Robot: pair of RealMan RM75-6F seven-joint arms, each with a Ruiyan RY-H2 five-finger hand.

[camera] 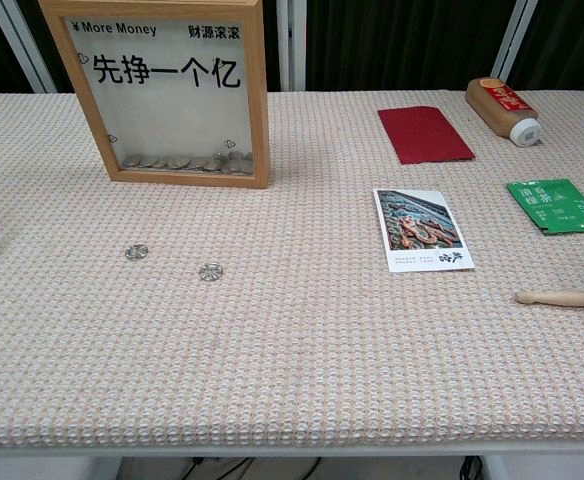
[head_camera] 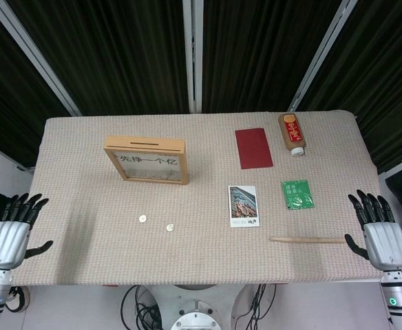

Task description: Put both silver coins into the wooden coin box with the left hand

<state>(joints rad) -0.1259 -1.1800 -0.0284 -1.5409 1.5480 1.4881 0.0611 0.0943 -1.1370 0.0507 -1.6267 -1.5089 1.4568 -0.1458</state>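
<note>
Both silver coins [head_camera: 155, 223] sit well right of the left hand [head_camera: 12, 232]'s spread, empty fingers [head_camera: 26, 206]; right hand [head_camera: 380, 231] is splayed too.

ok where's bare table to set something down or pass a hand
Widest bare patch: the near strip in front of the two coins, running right to the postcard. Also bare: between the coin box and the red card. Crowded on the right: postcard, green packet, bottle, wooden stick.

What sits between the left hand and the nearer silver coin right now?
Nothing: in the head view only bare woven table cover lies between the left hand and the nearer silver coin. The chest view does not show the hand.
</note>
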